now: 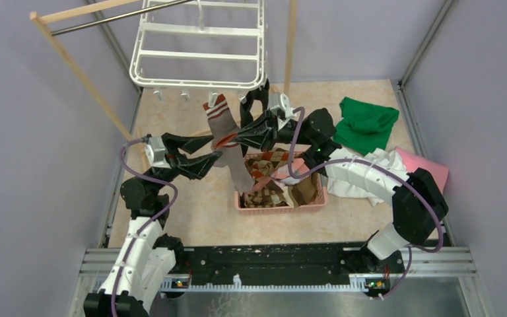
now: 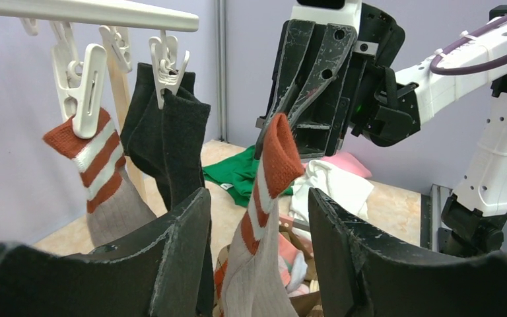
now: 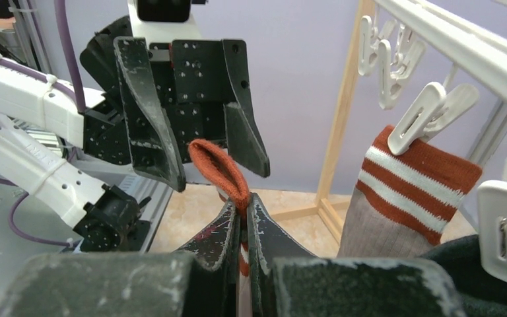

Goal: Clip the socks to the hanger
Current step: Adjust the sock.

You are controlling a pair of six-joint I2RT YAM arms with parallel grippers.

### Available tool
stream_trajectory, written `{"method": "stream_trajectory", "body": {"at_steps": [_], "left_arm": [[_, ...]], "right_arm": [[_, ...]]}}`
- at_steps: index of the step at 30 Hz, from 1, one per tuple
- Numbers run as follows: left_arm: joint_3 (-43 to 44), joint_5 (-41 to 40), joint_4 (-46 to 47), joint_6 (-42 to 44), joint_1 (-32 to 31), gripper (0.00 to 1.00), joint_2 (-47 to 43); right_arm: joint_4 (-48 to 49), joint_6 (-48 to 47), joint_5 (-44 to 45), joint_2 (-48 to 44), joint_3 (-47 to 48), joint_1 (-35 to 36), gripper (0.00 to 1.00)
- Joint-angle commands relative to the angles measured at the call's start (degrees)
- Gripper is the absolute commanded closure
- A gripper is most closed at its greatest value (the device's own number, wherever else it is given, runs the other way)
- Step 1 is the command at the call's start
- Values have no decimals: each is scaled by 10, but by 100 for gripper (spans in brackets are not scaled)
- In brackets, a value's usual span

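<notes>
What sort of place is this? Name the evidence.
Probably a robot test cell staged as a laundry corner: plain walls with metal posts, a white clip hanger on a wooden rack, a pink basket of socks.

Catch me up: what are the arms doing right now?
The right gripper is shut on the cuff of a striped sock, holding it up near the hanger. The left gripper is open, fingers either side of that sock. A second striped sock and a black sock already hang from clips. More wait in the pink basket.
</notes>
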Motion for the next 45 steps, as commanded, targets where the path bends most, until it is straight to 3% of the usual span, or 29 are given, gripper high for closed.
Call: {"method": "stream_trajectory", "body": {"at_steps": [1, 5, 23, 25, 33, 36, 42, 45], "left_arm": [[9, 0, 36, 5, -4, 41, 12], [11, -1, 37, 3, -7, 48, 17], [17, -20, 93, -30, -7, 49, 14], [19, -17, 94, -32, -7, 55, 15], [13, -8, 83, -28, -7, 97, 10], [12, -17, 51, -8, -7, 100, -8], [18, -57, -125, 109, -7, 100, -78], [34, -85, -246, 182, -7, 100, -109]], "right_arm": [[30, 11, -10, 8, 36, 9, 100], [30, 11, -12, 12, 42, 11, 100], [23, 10, -14, 19, 47, 16, 100], [24, 11, -14, 19, 48, 15, 100], [28, 15, -14, 17, 49, 16, 100], [26, 15, -14, 17, 49, 16, 100], [25, -14, -12, 8, 48, 11, 67], [31, -42, -12, 5, 54, 5, 60]]}}
